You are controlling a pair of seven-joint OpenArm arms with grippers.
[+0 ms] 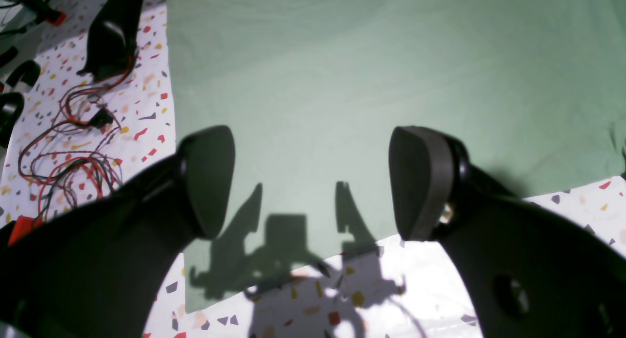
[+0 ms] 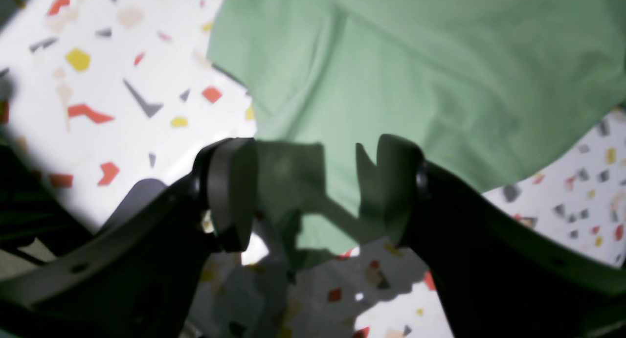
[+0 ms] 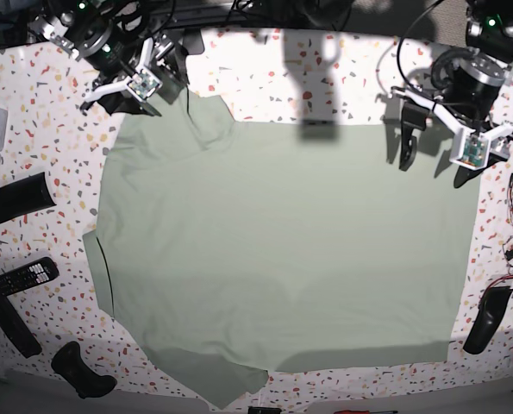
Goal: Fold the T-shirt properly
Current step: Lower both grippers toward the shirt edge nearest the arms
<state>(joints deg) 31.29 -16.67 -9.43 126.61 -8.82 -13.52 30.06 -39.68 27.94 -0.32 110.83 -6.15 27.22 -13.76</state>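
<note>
The T-shirt [image 3: 282, 250] is pale green and lies spread flat over most of the speckled table [image 3: 265, 82]. My left gripper [image 3: 434, 157] hangs at the shirt's far right corner. In the left wrist view the left gripper [image 1: 313, 181] is open, its fingers [image 1: 210, 181] wide apart above the T-shirt [image 1: 367, 74] near its edge, holding nothing. My right gripper [image 3: 157, 90] is at the far left corner. Seen from the right wrist, the right gripper [image 2: 315, 191] is open well above a wrinkled edge of the T-shirt [image 2: 415, 74], with nothing between its fingers [image 2: 232, 191].
A remote control [image 3: 23, 278] and black parts [image 3: 10, 198] lie left of the shirt, a black handle [image 3: 84, 373] at the front left. On the right are a black part [image 3: 484, 321] and red and black wires [image 1: 73, 147]. Another black part [image 1: 113, 32] stands beside the wires.
</note>
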